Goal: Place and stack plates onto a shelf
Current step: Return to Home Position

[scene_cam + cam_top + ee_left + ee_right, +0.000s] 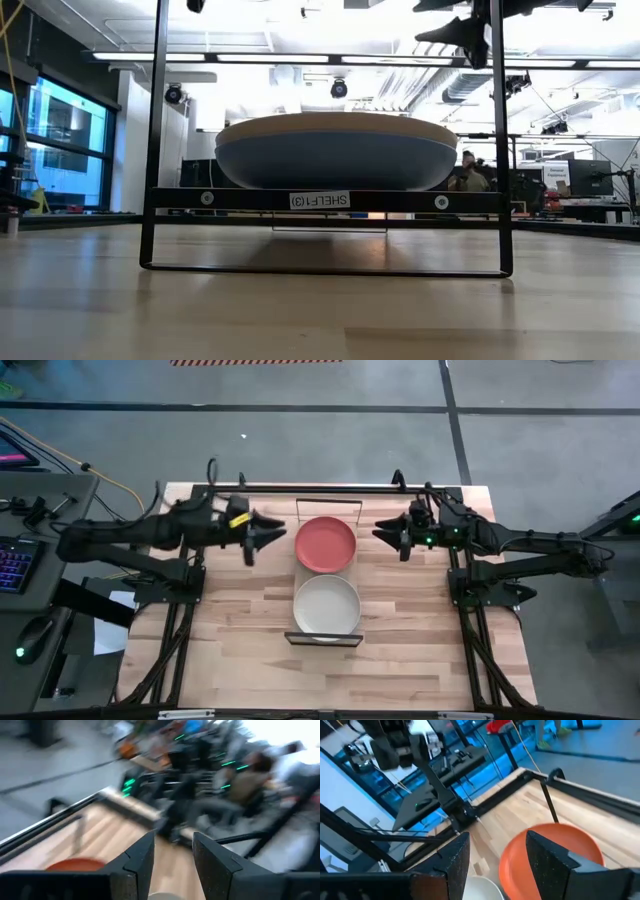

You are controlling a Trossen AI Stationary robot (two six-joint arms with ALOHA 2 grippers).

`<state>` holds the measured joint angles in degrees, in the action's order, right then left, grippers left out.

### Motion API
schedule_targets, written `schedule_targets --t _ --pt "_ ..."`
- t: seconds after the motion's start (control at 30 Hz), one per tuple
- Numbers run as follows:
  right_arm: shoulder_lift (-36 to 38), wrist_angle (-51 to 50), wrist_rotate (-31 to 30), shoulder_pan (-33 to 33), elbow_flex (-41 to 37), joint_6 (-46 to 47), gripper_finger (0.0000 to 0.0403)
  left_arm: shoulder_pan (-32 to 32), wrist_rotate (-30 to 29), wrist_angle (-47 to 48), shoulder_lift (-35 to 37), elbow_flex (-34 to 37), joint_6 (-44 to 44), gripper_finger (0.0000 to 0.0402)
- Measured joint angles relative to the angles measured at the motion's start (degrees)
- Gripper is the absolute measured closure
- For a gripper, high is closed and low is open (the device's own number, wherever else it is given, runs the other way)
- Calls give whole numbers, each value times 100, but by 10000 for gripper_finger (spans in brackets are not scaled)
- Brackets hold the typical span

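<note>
Near end of shelf (250, 200): cream plate (327, 605) atop blue plate (330, 160). Far end: red plate (325, 544) (fourth plate probably under it, hidden). Stacking looks finished. Left gripper (266, 537) and right gripper (388, 535) flank red plate, jaws spread, empty. Only parking arms remains.

The high view looks straight down on the whole table (250, 650), while the low view sits at tabletop height, close to the shelf (250, 200), facing level into the room. Each wrist view looks forward past its own fingers (452, 865); both share the red plate (550, 855) with the high view.
</note>
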<state>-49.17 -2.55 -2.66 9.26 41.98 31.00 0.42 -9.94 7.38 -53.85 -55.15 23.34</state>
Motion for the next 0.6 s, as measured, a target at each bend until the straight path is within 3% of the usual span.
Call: schedule_targets --t 0.1,0.2,0.6 --pt "0 142 12 -3 0 -173 227 -43 440 -1362 408 910 -71 280" --pt "0 287 106 -4 0 -289 227 -51 500 -2215 622 1423 -281 280" --pt "2 407 632 -4 0 -1055 227 -50 431 -2085 617 1579 -1203 281"
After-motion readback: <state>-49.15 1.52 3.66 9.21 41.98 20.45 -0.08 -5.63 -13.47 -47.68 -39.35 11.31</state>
